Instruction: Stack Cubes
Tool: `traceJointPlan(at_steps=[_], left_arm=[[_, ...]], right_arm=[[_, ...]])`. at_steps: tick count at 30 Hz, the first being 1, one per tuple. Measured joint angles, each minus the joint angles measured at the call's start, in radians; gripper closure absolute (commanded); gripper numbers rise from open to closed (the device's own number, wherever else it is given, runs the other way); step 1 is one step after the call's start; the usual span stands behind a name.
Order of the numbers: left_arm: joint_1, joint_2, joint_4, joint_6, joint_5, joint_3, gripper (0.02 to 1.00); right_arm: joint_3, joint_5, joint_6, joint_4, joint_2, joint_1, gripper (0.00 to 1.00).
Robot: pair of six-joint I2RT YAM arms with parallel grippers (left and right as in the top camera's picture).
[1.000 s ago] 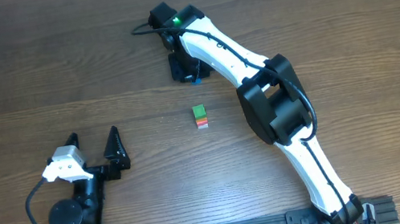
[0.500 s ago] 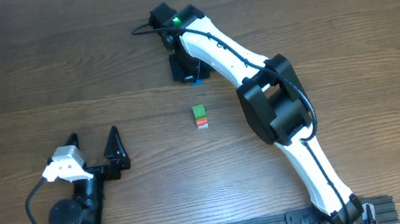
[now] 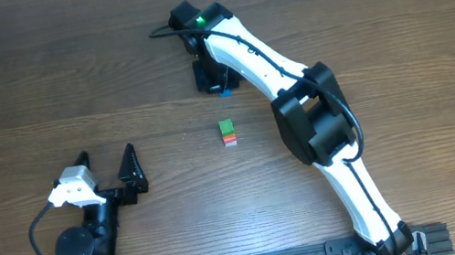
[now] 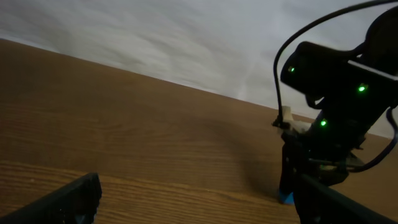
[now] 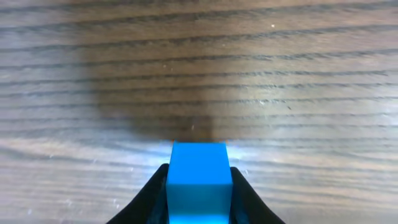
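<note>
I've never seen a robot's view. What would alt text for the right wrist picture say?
The right gripper grips a blue cube, seen close up. Beyond it lies a wooden table with a dark shadow on it.

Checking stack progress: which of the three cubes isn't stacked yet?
The blue cube: the right gripper holds it in its jaws; the green cube sits on the red cube.

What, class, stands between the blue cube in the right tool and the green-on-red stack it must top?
Nothing visible. Only bare table lies between the blue cube, held in the right tool, and the green cube sitting on the red cube.
</note>
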Motion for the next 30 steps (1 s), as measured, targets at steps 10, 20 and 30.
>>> traceJointPlan(at_steps=[10, 20, 30], left_arm=[[0.0, 0.0, 0.0, 0.0, 0.0, 0.0, 0.018], [0.0, 0.0, 0.0, 0.0, 0.0, 0.0, 0.018], [0.0, 0.0, 0.0, 0.0, 0.0, 0.0, 0.02]], right_arm=[[0.004, 0.016, -0.002, -0.081, -0.196, 0.006, 0.816], [0.008, 0.06, 0.013, -0.243, -0.373, 0.065, 0.82], [-0.053, 0.063, 0.055, -0.257, -0.388, 0.124, 0.812]])
